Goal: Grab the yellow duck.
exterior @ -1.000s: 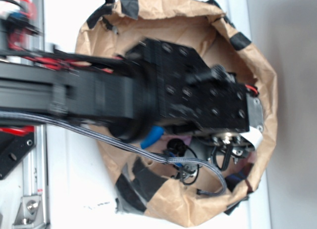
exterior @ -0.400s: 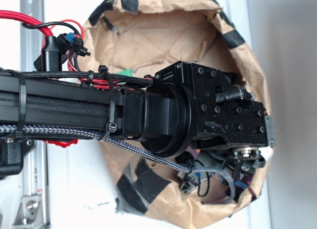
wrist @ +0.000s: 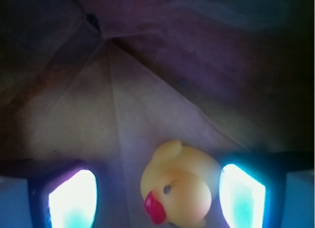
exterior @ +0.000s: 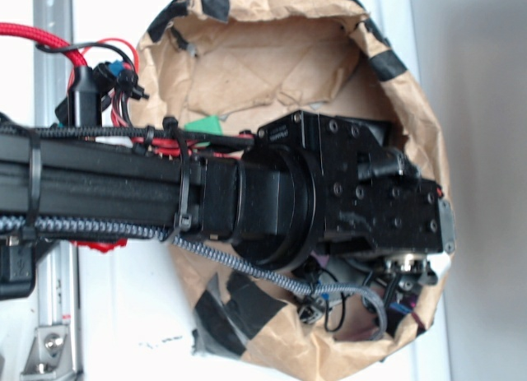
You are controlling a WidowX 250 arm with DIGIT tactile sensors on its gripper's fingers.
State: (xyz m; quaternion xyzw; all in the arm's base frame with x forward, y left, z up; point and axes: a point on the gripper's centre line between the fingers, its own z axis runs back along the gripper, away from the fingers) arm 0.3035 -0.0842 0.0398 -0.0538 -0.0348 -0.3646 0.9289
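In the wrist view the yellow duck (wrist: 179,186), glossy with a red beak, lies on brown paper between my two fingers. It sits close to the right finger (wrist: 242,196), while a gap separates it from the left finger (wrist: 73,201). My gripper (wrist: 157,198) is open around the duck. In the exterior view the black arm and wrist block (exterior: 346,196) reach down into the paper bag (exterior: 272,60) and hide the duck and the fingers.
The brown paper bag's crumpled walls (wrist: 147,65) rise around the gripper, close only on the right. A green object (exterior: 204,124) peeks out behind the arm. Cables (exterior: 346,303) hang below the wrist. A metal rail (exterior: 53,315) runs along the left.
The arm has sunk a little deeper into the bag and shifted slightly since a second ago; a blue object seen earlier beneath the arm is now hidden.
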